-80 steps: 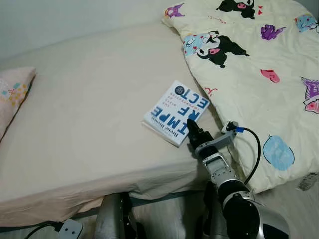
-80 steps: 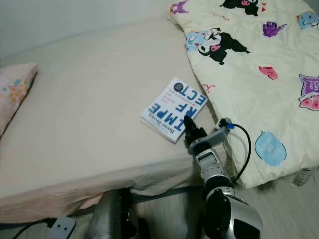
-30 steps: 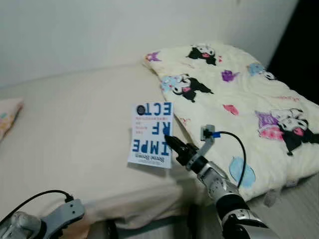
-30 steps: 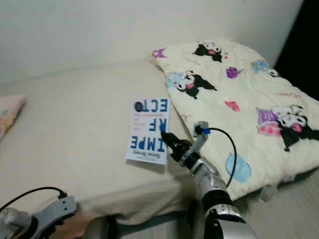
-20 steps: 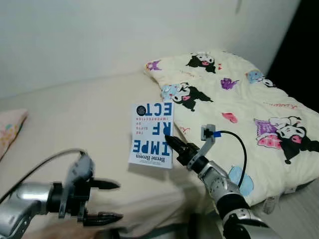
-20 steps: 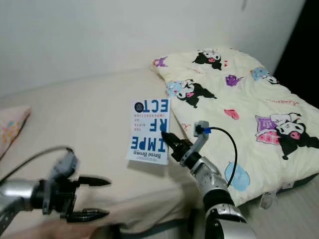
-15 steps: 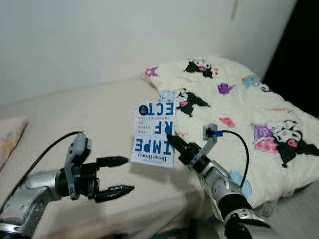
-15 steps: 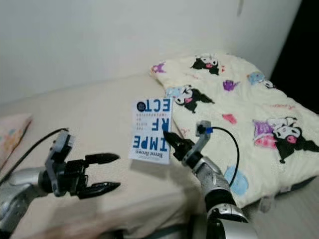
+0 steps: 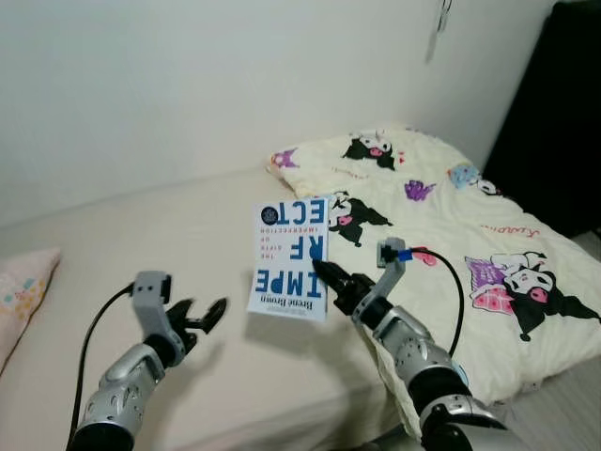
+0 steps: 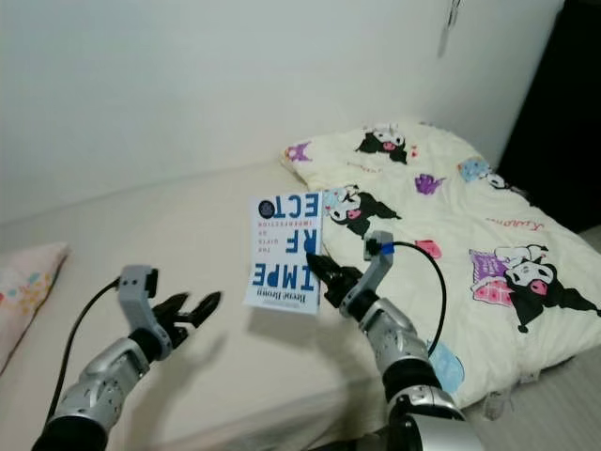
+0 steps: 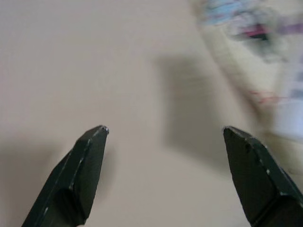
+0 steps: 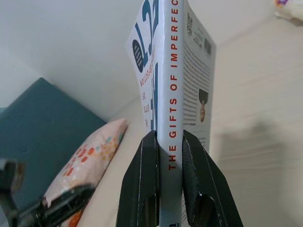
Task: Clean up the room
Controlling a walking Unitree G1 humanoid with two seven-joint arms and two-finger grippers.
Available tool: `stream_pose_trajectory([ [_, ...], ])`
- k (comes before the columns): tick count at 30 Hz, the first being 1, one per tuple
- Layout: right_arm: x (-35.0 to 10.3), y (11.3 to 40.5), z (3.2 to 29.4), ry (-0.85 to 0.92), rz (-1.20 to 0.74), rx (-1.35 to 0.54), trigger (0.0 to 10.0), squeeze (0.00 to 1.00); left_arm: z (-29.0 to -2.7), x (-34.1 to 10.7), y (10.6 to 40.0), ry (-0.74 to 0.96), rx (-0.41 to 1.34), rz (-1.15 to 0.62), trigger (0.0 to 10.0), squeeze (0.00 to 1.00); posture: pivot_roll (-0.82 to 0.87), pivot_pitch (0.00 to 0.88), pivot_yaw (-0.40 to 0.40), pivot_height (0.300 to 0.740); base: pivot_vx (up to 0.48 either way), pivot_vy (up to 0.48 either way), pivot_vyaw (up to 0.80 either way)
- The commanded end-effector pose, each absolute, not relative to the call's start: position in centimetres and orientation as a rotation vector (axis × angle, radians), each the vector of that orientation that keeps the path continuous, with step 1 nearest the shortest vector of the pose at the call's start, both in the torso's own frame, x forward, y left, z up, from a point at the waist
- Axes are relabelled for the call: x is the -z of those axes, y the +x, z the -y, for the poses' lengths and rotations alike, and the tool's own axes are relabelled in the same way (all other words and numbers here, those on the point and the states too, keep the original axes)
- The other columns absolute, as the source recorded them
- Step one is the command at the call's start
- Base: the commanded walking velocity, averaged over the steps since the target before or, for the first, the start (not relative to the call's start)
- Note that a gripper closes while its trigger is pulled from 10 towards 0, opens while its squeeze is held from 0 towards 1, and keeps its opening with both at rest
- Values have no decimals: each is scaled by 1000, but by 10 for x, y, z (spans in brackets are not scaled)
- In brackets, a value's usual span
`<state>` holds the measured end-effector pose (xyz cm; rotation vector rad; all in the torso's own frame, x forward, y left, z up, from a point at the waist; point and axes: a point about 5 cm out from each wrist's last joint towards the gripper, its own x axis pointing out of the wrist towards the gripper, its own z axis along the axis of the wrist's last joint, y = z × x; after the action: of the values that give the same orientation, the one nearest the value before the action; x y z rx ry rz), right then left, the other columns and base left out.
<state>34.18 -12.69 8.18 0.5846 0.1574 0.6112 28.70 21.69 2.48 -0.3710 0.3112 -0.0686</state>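
A white book (image 9: 291, 258) with big blue letters hangs upright above the cream bed (image 9: 141, 235), cover toward me. My right gripper (image 9: 319, 272) is shut on its lower right edge; in the right wrist view the fingers (image 12: 142, 189) squeeze the book's spine (image 12: 169, 109). My left gripper (image 9: 208, 315) is raised over the bed to the book's left, open, nothing between its fingers (image 11: 75, 175).
A cream quilt with cartoon prints (image 9: 470, 254) covers the bed's right part. A pink patterned pillow (image 9: 21, 291) lies at the left edge. A white wall (image 9: 235, 75) stands behind the bed, and a dark area (image 9: 554, 103) is at the far right.
The book has been lifted off the bed by my right gripper and now hangs upright. My left arm has come up into view, open, beside it. The camera has tilted upward.
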Motion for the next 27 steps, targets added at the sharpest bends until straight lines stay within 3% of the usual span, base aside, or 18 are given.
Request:
stream_pose_trajectory([
  [1,-79,340,122,581,-154,-609,0,0,-229,-8,274,-354,-62,-382,10000,0,-31,33,13,697,0,0,0],
  [5,-77,339,123,570,-156,-595,0,0,-234,1,268,-329,-125,-417,10000,0,-31,32,13,702,0,0,0],
  [6,-74,337,122,537,-164,-603,10000,0,-239,14,256,-294,-193,-480,10000,0,-35,30,16,702,0,0,0],
  [7,-70,334,119,492,-182,-621,10000,0,-243,26,244,-250,-230,-545,10000,0,-35,28,16,702,0,0,0],
  [12,-67,331,118,461,-195,-635,10000,0,-244,33,235,-220,-252,-590,10000,0,-35,28,16,702,0,0,0],
  [18,-37,318,126,201,-370,-577,10000,0,-236,78,172,-168,-295,-878,10000,0,-44,22,11,702,0,0,764],
  [27,-29,314,147,170,-395,-505,10000,0,-224,89,154,-139,-231,-970,10000,0,-56,18,10,702,0,-113,763],
])
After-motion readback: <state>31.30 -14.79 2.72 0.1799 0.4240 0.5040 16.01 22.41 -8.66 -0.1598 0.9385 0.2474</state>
